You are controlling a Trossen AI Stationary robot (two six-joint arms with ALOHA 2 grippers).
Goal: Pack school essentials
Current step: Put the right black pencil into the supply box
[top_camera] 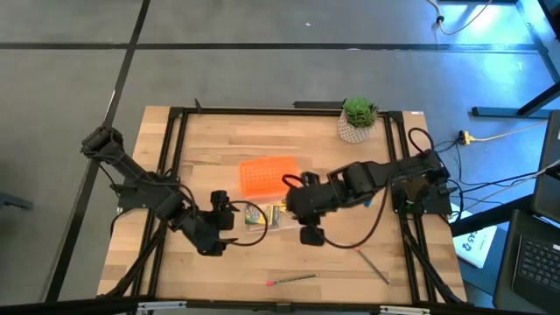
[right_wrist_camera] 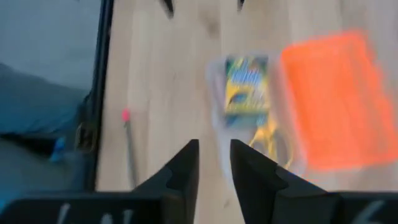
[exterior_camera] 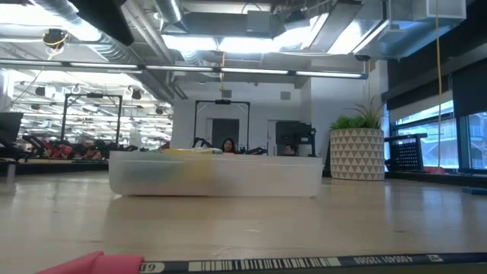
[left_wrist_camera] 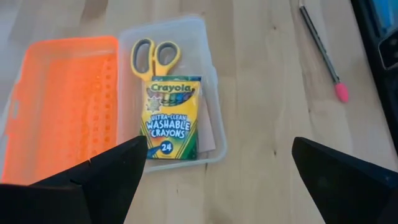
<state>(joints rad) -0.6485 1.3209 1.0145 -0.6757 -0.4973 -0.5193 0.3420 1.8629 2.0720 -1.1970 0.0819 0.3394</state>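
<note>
A clear plastic case (left_wrist_camera: 216, 127) lies on the table with its orange lid (left_wrist_camera: 62, 106) flipped open beside it. Inside lie yellow-handled scissors (left_wrist_camera: 154, 56) and a green-and-yellow crayon box (left_wrist_camera: 169, 118). My left gripper (left_wrist_camera: 217, 152) hovers open over the case's near-left side (top_camera: 229, 223). My right gripper (right_wrist_camera: 214, 149) is above the right end of the case (top_camera: 308, 229), with its fingers nearly together and nothing between them. A red-tipped pen (top_camera: 293, 280) lies near the front edge and a second pen (top_camera: 374, 265) to its right. The blue piece shows beside my right arm.
A potted green plant (top_camera: 357, 118) stands at the far right of the table. Black frame rails (top_camera: 166, 201) run along both sides. Bare wood lies in front of the case around the pens. The low view shows the case (exterior_camera: 213, 175) and the plant pot (exterior_camera: 358, 152).
</note>
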